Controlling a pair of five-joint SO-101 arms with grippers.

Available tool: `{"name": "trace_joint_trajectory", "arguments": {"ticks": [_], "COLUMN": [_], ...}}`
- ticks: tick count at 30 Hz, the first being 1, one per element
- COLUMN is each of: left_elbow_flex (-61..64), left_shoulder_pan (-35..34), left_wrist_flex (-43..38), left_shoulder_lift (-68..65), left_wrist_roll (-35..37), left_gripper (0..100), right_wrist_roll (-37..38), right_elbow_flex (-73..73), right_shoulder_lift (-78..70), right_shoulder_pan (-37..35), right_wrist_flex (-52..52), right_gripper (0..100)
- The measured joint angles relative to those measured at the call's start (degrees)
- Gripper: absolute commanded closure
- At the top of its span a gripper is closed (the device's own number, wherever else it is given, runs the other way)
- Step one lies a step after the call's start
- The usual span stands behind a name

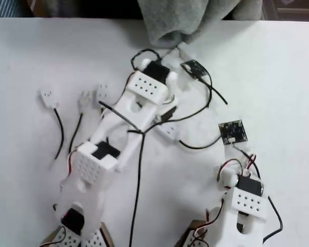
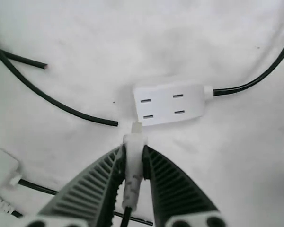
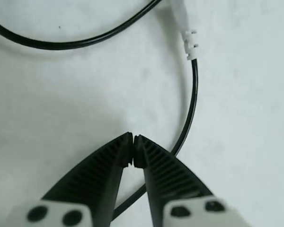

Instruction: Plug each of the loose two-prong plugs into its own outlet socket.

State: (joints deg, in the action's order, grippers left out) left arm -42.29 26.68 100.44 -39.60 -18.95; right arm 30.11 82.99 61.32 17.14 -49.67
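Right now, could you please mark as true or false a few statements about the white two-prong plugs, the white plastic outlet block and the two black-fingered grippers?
1. The left gripper is shut on a white two-prong plug. True.
2. That plug is seated in the white plastic outlet block. False: its prongs point at the block's edge, outside the slots, and all four slots are bare.
3. The right gripper holds a plug. False: it is shut on nothing, with a thin black cable beside it.
4. Other loose white plugs on black cords lie on the white table. True.
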Motion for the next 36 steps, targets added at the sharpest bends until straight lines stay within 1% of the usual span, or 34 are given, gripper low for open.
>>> {"name": "trace_joint_trajectory", "arguments": {"ticks": [5,8,12,21,36], "left_elbow_flex": [0.5,0.5,-1.1,-9.0,-9.5], "left_shoulder_pan": [2.0,2.1,1.9,2.0,1.8], "left_wrist_flex": [-0.1,-0.4,-0.9,0.9,1.2], "left_shoulder_lift": [0.0,0.0,-2.2,-7.5,-8.5], "left_wrist_roll": [1.0,3.0,3.3,2.9,2.8], "left_gripper": [97,97,97,97,97], "right_wrist_roll": [0.0,0.0,0.0,0.0,0.0], "right_elbow_flex": [0.0,0.0,0.0,0.0,0.0], "right_shoulder_lift": [0.0,0.0,0.0,0.0,0.0], "right_shoulder_pan": [0.0,0.0,0.0,0.0,0.0], "right_wrist_flex": [0.0,0.0,0.0,0.0,0.0], "right_gripper": [97.8,97.8,97.8,97.8,97.8]}}
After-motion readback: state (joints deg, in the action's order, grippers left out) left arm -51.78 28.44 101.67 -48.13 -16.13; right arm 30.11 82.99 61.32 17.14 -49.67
